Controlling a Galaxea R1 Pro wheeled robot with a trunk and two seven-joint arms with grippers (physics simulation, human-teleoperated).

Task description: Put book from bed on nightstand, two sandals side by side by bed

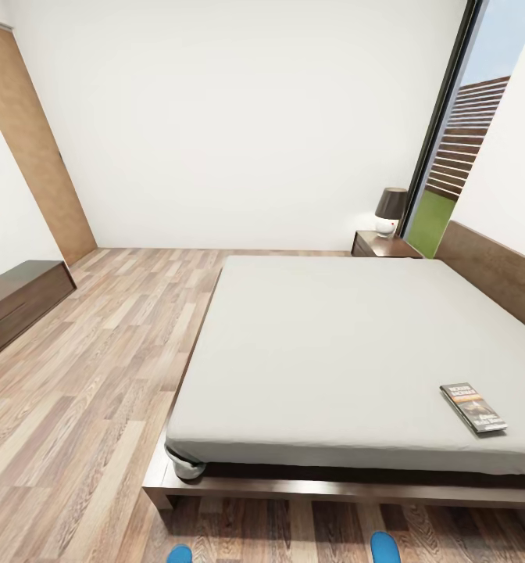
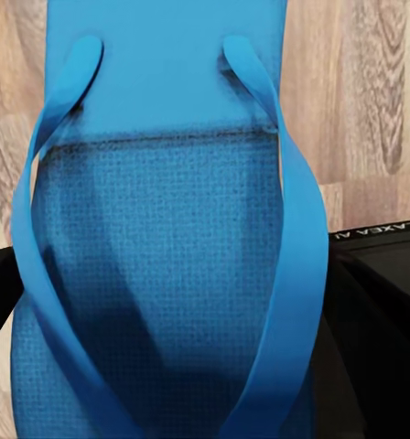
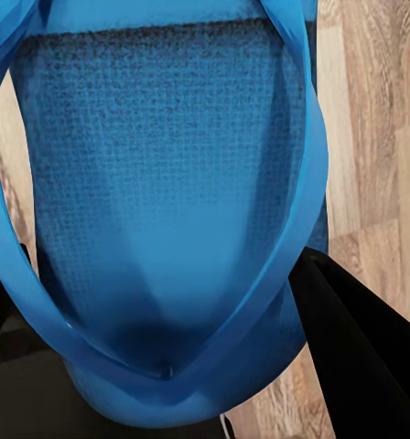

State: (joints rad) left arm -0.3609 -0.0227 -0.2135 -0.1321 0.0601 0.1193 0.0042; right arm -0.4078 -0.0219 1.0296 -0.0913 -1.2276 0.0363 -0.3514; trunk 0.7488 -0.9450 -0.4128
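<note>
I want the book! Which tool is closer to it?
Right. The right tool, holding the right sandal, sits nearest the book; the left tool, holding the left sandal, is farther to its left.

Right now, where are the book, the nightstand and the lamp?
book (image 1: 473, 407), head view, middle of its cover.
nightstand (image 1: 383, 245), head view, its top surface.
lamp (image 1: 391, 204), head view, its dark shade.
</note>
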